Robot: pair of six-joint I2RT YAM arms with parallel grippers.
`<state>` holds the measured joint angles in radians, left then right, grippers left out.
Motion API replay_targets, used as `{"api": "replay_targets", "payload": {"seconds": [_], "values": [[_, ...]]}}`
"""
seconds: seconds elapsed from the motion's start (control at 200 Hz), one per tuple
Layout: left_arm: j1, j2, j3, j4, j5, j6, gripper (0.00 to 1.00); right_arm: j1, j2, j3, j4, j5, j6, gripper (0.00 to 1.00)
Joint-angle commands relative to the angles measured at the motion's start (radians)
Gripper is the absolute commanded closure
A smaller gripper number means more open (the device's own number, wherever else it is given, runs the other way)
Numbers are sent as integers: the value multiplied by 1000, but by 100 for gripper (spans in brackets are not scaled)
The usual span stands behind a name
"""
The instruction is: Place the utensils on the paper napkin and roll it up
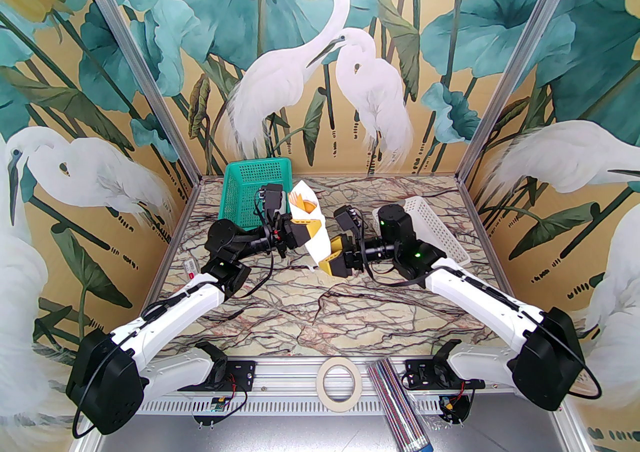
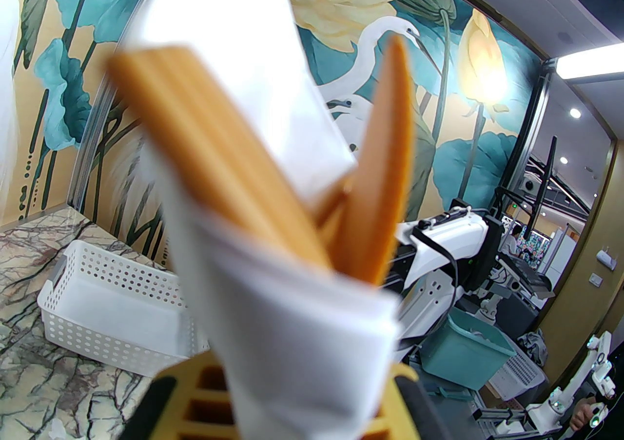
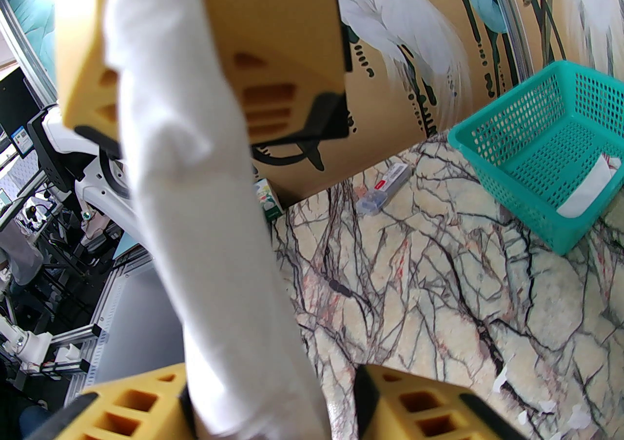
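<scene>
Top: paper napkin rolled, held up in air, utensils poking out far end; left gripper clamped on it. L wrist: roll tight in that grip. R wrist: right gripper jaws part-wide round lower end, gap one side. Close gently, centred, w/o crushing roll.

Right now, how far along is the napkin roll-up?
Done: utensils sit inside the paper napkin, already rolled, brown tips poking out. In hand: left gripper clamps the roll off the table; right gripper straddles its other end with a gap. Left: probably just setting it down.
</scene>
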<state>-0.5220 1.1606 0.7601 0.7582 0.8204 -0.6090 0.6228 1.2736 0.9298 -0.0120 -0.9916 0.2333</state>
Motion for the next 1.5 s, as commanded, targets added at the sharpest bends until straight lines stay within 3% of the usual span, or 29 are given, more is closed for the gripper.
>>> {"api": "replay_targets", "payload": {"seconds": [0.0, 0.58, 0.625, 0.68, 0.87, 1.025, 1.185, 1.495], "values": [[1, 7, 37, -14, -24, -7, 100, 5, 11, -7, -34, -3, -22, 50], [3, 20, 59, -78, -52, -13, 100, 3, -39, -35, -94, 14, -73, 94], [2, 22, 57, -74, -51, -15, 100, 4, -46, -35, -86, 13, -66, 90], [2, 25, 59, -70, -45, -18, 100, 4, -52, -33, -80, 11, -59, 73], [2, 33, 52, -46, -30, -33, 100, -24, -93, -37, -39, 2, -11, 42], [2, 34, 45, -33, -23, -42, 100, -100, -134, -57, 24, -10, 40, 24], [2, 42, 39, -3, -12, -61, 100, -108, -90, -12, 46, -51, 51, 19], [2, 53, 39, 6, -12, -70, 100, -62, 12, 74, 116, -43, 64, 22]]}}
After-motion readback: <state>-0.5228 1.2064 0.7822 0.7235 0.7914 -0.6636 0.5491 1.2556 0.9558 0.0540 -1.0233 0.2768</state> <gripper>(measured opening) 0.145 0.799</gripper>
